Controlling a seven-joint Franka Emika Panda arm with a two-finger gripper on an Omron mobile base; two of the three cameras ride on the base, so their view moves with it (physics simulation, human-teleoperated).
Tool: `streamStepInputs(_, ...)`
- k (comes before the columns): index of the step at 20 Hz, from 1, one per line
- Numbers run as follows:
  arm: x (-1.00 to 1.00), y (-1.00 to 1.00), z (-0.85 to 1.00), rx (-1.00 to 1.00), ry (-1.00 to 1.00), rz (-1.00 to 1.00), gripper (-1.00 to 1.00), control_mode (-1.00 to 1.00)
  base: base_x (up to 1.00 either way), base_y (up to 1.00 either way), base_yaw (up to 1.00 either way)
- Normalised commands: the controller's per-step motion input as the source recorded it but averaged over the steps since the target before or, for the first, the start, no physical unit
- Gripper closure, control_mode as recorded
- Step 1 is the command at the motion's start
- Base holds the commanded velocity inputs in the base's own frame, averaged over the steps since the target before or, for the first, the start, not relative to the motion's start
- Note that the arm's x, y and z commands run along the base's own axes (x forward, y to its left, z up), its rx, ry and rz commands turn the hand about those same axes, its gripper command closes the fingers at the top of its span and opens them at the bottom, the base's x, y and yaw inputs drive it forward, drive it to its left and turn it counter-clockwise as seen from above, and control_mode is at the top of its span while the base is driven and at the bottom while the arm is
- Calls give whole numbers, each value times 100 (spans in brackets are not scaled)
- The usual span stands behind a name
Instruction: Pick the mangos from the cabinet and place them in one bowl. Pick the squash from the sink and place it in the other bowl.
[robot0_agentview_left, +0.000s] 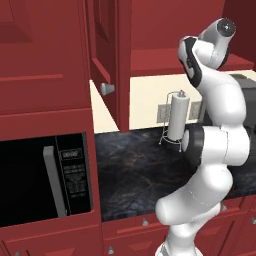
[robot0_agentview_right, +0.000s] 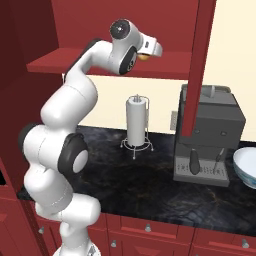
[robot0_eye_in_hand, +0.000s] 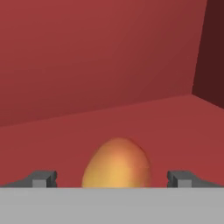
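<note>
Your arm reaches up into the open cabinet (robot0_agentview_right: 115, 65), and the fingers (robot0_eye_in_hand: 114, 179) stand spread wide, one tip on each side of a mango (robot0_eye_in_hand: 117, 164), holding nothing yet. The mango sits on the red shelf (robot0_eye_in_hand: 175, 127), centred between the tips and close to the hand. In the right base view a sliver of orange (robot0_agentview_right: 144, 57) peeks out just under the wrist, on the shelf.

You appear to be in the first step: picking a mango from the cabinet. The next move likely calls for easing the hand a little further forward so the tips pass the fruit's widest part, then closing, then lifting clear of the shelf and backing out past the open door (robot0_agentview_right: 200, 65).

The mango is smooth, egg-shaped, yellow-orange with a redder blush on top; being rounded, it may roll or squirt sideways if pinched off centre. The shelf and cabinet walls are flat, matte dark red wood.

Below, the tabletop (robot0_agentview_right: 150, 185) is glossy black veined stone. On it stand a white paper towel roll (robot0_agentview_right: 136, 120) on a thin wire stand, a boxy grey coffee machine (robot0_agentview_right: 207, 135), and at the right edge the pale, round bowl (robot0_agentview_right: 246, 167), well apart from the cabinet shelf.
</note>
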Motion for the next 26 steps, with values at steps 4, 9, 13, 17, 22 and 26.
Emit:
streamStepInputs(4,50,-8,-14,0,0,1,-100,-100,0,0,0)
streamStepInputs(9,45,-5,-15,0,0,1,-100,-100,0,0,0)
streamStepInputs(13,36,-6,-16,0,0,1,100,-100,0,0,0)
streamStepInputs(17,9,-2,-13,-2,0,0,100,-100,0,0,0)
streamStepInputs(22,-1,-6,-1,0,0,0,100,-100,0,0,0)
streamStepInputs(26,-12,-9,-12,-1,0,0,100,-100,0,0,0)
